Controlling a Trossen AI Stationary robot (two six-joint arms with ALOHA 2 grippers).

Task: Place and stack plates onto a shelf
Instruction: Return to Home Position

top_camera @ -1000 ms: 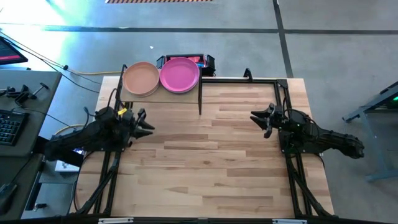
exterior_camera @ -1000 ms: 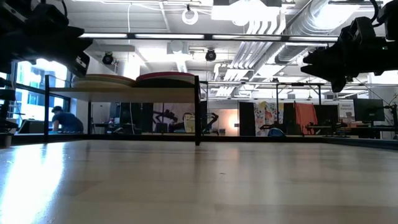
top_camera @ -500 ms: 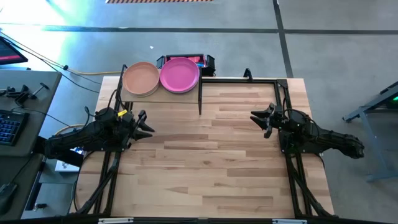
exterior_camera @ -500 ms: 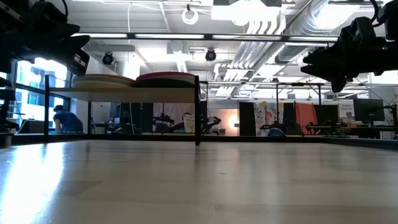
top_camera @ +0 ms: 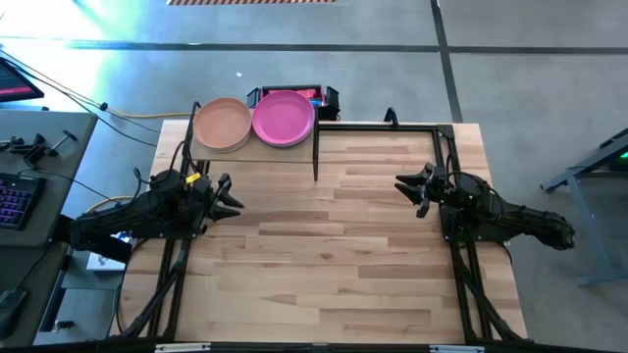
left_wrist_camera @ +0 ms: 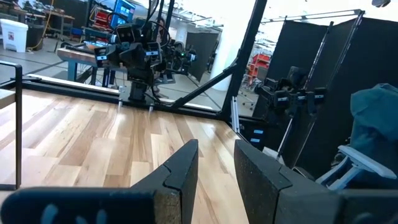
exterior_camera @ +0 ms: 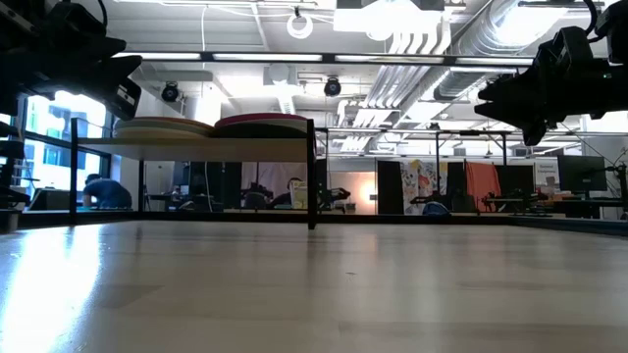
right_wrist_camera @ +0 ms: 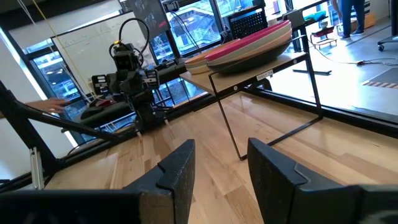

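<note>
The shelf (top_camera: 280, 153) stands at the table's far left on thin black legs. Two stacks of plates rest flat on it: one topped by a peach plate (top_camera: 222, 124), one topped by a magenta plate (top_camera: 283, 118). In the low view the stacks (exterior_camera: 263, 122) lie side by side on the shelf (exterior_camera: 211, 147). My left gripper (top_camera: 234, 196) hovers at the table's left side, open and holding nothing (left_wrist_camera: 216, 162). My right gripper (top_camera: 404, 188) hovers at the right side, open and holding nothing (right_wrist_camera: 221, 162). Each points level toward the table's middle.
A red and black device (top_camera: 319, 96) sits just behind the shelf. Black frame rails (top_camera: 451, 157) run along the table's sides. A desk with a keyboard (top_camera: 15, 196) stands off the table's left. The wood tabletop (top_camera: 334, 245) stretches between the two arms.
</note>
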